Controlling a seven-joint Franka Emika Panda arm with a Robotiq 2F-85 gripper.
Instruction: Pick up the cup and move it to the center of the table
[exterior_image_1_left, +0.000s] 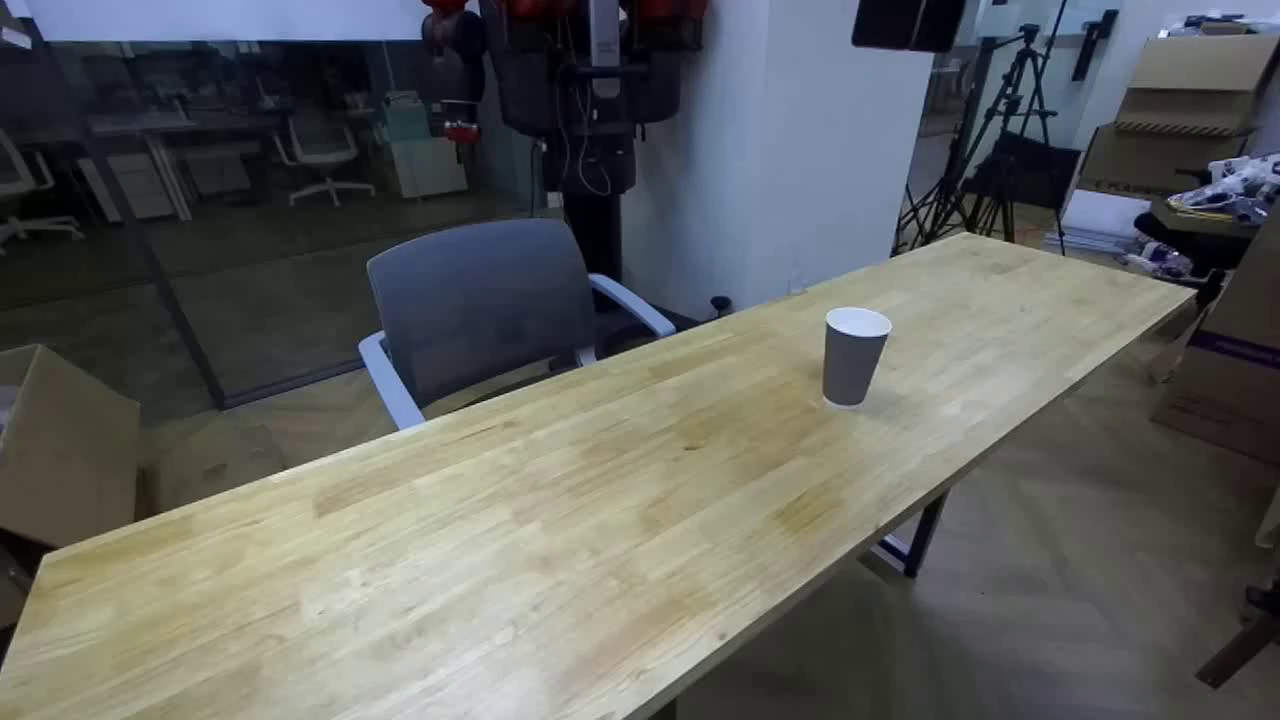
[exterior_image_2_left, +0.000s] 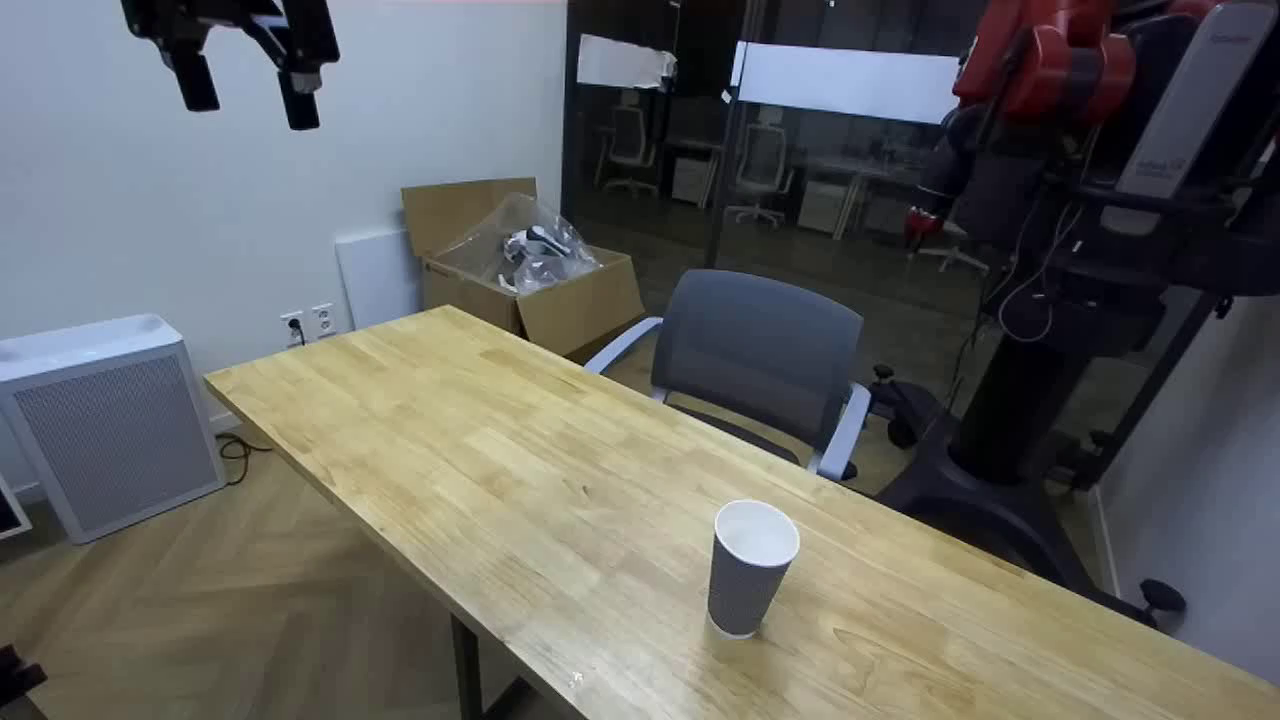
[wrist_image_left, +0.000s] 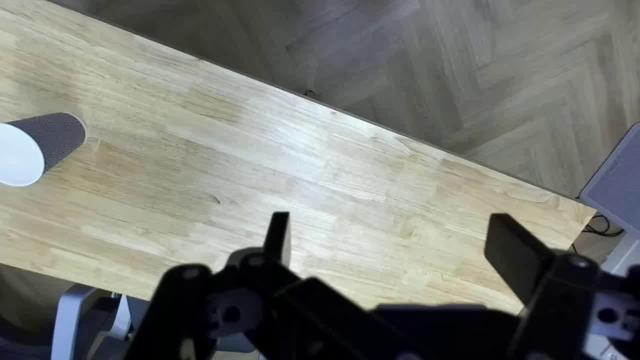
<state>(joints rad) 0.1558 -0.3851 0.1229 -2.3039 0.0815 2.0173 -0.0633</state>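
The Robotiq gripper (wrist_image_left: 392, 234) is hanging above the plank-grained butcher-block table (exterior_image_1_left: 560, 500), jaws standing wide apart and holding nothing, presumably awaiting the textured paper cup (exterior_image_2_left: 745, 590). The cup is standing upright; in the wrist view it is showing between nine and ten o'clock from the gripper, herringbone floor (wrist_image_left: 465, 65) showing at one.

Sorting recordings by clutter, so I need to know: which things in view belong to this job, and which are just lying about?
Belongs to the job:
wooden table
grey cup, upright on it
jaws, open and holding nothing

Just lying about:
office chair
open cardboard box
white appliance
red-and-black machine
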